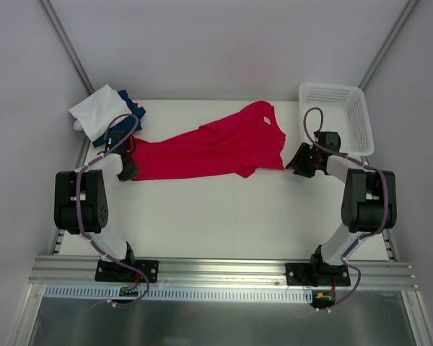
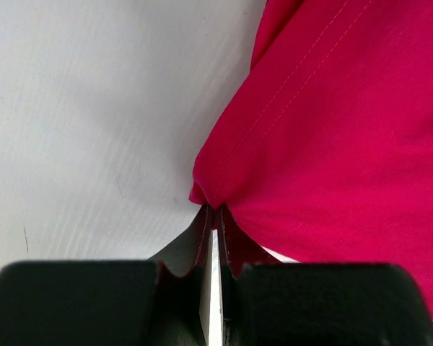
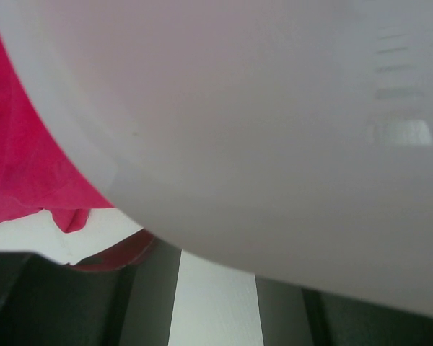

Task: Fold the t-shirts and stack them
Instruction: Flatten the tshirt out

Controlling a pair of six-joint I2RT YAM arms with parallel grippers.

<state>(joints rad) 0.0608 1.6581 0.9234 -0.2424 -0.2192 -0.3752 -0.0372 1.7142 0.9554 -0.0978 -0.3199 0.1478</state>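
Observation:
A crimson-red t-shirt (image 1: 216, 148) lies spread out across the middle of the white table (image 1: 216, 216), collar toward the back right. My left gripper (image 1: 128, 170) is at its left end, shut on a hem corner; in the left wrist view the jaws pinch the red cloth (image 2: 346, 144) at the gripper's (image 2: 215, 216) tips. My right gripper (image 1: 300, 161) stands open just off the shirt's right edge. In the right wrist view only table shows between its fingers, with the red shirt (image 3: 22, 173) to the left. Folded white (image 1: 97, 112) and dark blue (image 1: 135, 112) t-shirts lie at the back left.
A white lattice basket (image 1: 339, 115) stands at the back right, just behind the right gripper. A blurred white surface (image 3: 274, 130) close to the lens fills most of the right wrist view. Metal rails run along the table's near edge (image 1: 216, 270).

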